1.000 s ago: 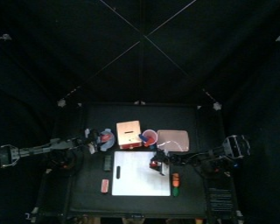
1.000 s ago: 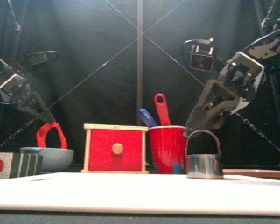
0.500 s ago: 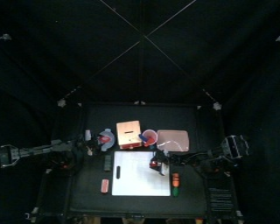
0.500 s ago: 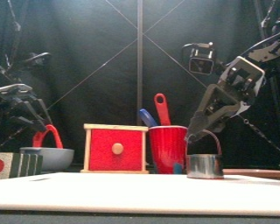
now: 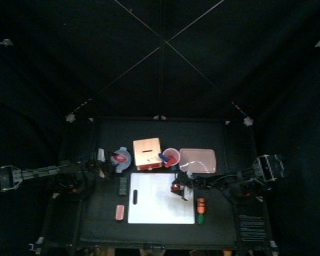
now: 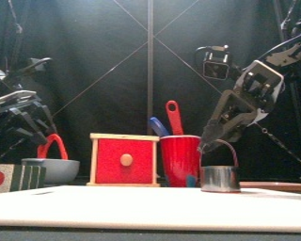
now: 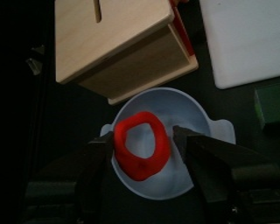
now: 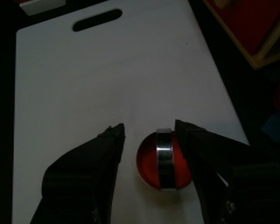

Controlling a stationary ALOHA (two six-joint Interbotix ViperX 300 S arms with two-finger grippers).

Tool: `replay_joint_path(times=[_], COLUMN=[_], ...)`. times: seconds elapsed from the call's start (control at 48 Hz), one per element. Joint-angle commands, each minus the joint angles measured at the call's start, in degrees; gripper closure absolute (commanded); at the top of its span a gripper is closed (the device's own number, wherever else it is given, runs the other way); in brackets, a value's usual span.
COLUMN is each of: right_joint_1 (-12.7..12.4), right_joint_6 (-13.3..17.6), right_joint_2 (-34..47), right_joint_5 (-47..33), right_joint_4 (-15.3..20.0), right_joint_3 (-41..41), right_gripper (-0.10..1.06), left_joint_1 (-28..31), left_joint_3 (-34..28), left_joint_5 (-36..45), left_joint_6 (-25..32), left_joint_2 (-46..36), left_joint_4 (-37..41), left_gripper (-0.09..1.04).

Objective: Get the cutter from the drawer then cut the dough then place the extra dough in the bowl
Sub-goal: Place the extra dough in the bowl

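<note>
In the top view the white cutting board (image 5: 152, 192) lies front-centre on the worktop (image 5: 99, 228), with the wooden box (image 5: 149, 151) at its 12 o'clock, the pink tray (image 5: 198, 158) at 1 and the bowl (image 5: 120, 158) at 11. In the front view the cutter (image 6: 220, 178) stands upright with the red cup (image 6: 180, 160) close at its 9 o'clock. In the left wrist view the left gripper (image 7: 143, 140) hangs released over the dough ring (image 7: 143, 145), which is in the bowl right beside the box. In the right wrist view the right gripper (image 8: 152, 131) is spread, with a jaw on each side of the cutter, and bare board lies beyond.

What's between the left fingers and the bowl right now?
Only the red dough ring, standing up in the bowl; the left wrist view shows it beneath the open left fingers.
</note>
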Motion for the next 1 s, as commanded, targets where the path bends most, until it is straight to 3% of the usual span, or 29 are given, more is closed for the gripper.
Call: replay_joint_path(times=[0.021, 0.458, 0.729, 1.0], right_joint_1=[-0.2, -0.4, -1.1, -0.9], right_joint_6=[0.0, -0.4, 0.2, 0.3], right_joint_2=[-1.0, -0.9, -0.9, -0.9], right_joint_5=[0.0, 0.5, 1.1, 1.7], right_joint_4=[-0.1, -0.1, -2.6, -1.9], right_joint_3=[-1.1, -1.3, -2.4, -2.8], right_gripper=[0.12, 0.12, 0.12, 0.12], left_joint_1=[-0.9, -1.7, -1.7, -1.7], left_joint_3=[-1.6, -1.2, -1.1, -1.2], left_joint_5=[-0.3, -0.2, -0.2, -0.2], left_joint_6=[0.2, 1.4, 1.4, 1.4], left_joint_2=[0.0, 0.0, 0.0, 0.0], left_joint_4=[0.8, 1.1, 0.0, -0.3], left_gripper=[0.01, 0.01, 0.02, 0.02])
